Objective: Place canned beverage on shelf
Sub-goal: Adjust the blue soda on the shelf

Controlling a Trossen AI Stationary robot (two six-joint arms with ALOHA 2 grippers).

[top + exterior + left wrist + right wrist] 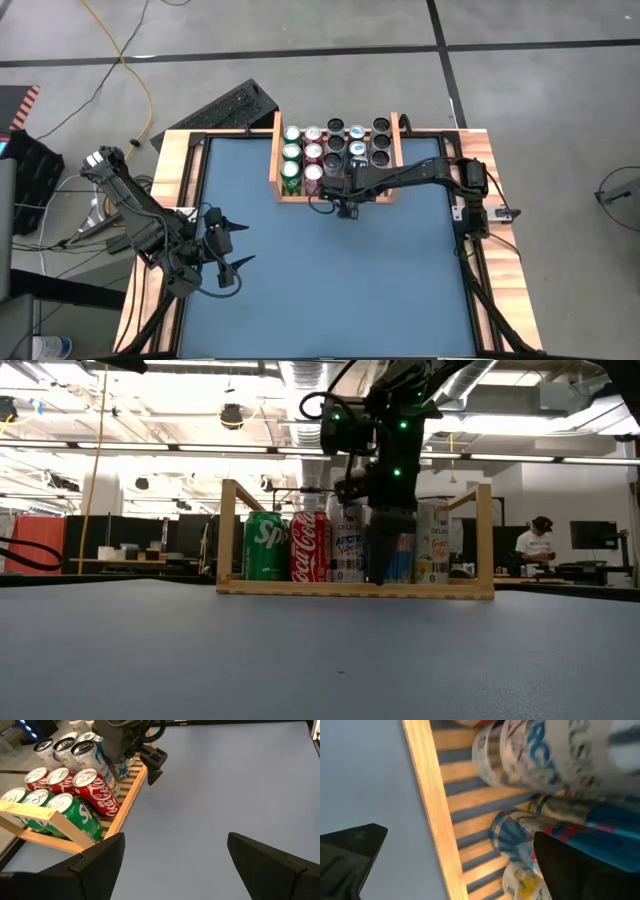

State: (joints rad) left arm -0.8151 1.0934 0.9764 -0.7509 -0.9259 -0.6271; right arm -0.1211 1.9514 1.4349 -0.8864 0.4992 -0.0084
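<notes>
My right gripper [347,207] is positioned at the front edge of the shelf [277,160], which sits at the far side of the blue table [330,290]. My right arm extends across from the right side of the table to reach it. My fingers stand wide apart. In the right wrist view, one finger [347,852] lies over the blue table surface outside the front wall of the shelf, and the other finger [575,867] lies over the slatted base, in front of a blue canned beverage [580,832]. The jaws straddle the front wall and this can; whether the inner finger touches the can I cannot tell. I cannot confirm a grip on anything.

The shelf holds rows of upright cans. From the low view, left to right along the front: a green can [266,546], a red can [309,547], a pale can [347,545], then the blue can largely hidden behind my right gripper, then another pale can [433,543] near the right wall. The high view shows the green cans [291,170] in the leftmost column, the red cans [313,165] beside them, and dark-topped cans [381,140] further right.

My left gripper [227,247] waits over the near-left area of the table, well apart from the shelf. Its fingers [95,862] are spread wide and hold nothing; bare table shows between them.

A person [535,547] is visible in the room far behind the table.
</notes>
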